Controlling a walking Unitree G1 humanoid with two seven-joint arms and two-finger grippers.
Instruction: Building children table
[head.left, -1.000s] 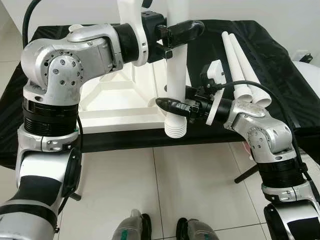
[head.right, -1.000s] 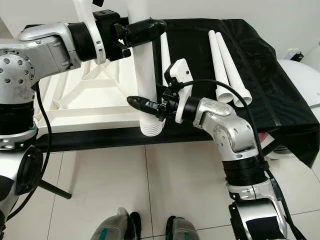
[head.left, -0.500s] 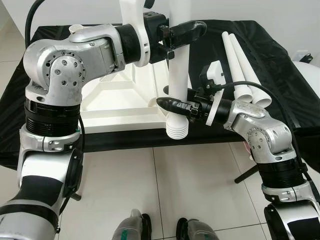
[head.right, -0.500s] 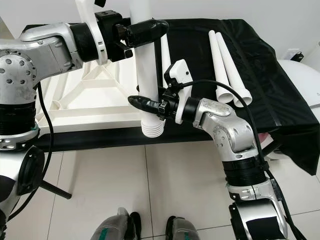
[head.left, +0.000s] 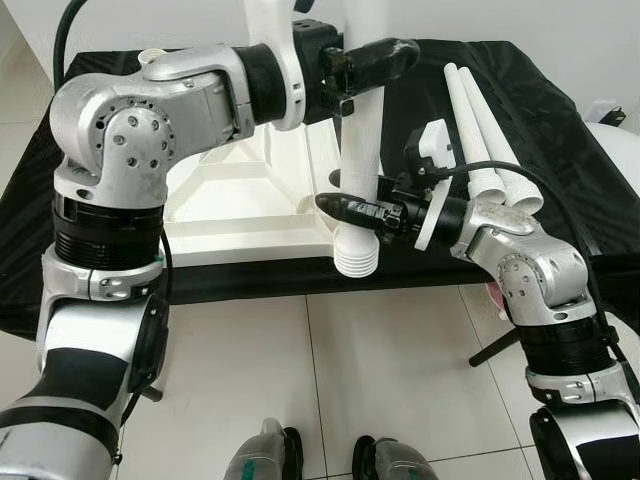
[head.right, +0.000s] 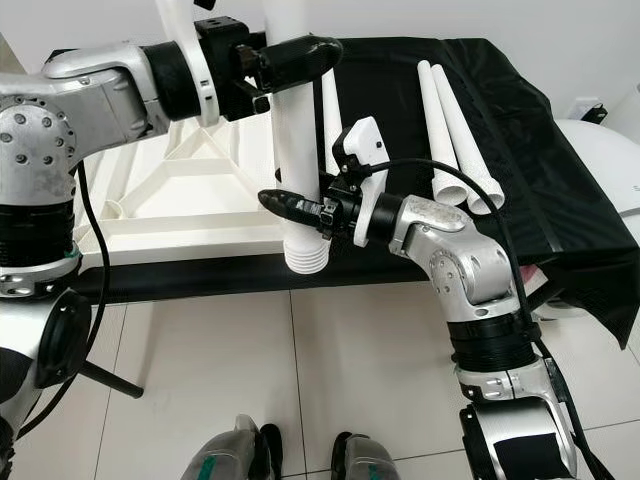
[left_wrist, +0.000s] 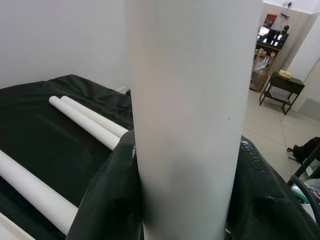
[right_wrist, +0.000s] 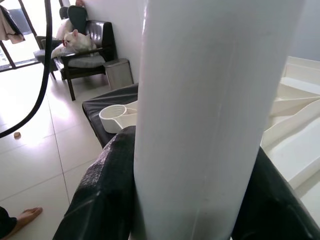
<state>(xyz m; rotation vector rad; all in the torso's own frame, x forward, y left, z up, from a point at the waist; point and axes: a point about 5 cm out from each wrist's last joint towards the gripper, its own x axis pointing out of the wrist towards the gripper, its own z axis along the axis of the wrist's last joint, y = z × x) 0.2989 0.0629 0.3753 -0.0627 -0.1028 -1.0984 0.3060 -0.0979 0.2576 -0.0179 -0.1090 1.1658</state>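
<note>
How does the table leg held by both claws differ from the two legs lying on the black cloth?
The held table leg stands nearly upright; the two spare legs lie flat. It is clamped by the left claw up high and the right claw near its ribbed end; the spares are untouched. All are white tubes.

No text, label or number can be read anywhere (all surfaces plain).

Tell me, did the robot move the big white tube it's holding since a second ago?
Barely. The upright white plastic table leg tipped slightly, its top leaning to the robot's right as the left gripper shifted that way. The right gripper stayed clamped just above the ribbed end. The upturned white plastic tabletop and the loose white leg tubes on the black cloth stayed put.
</note>
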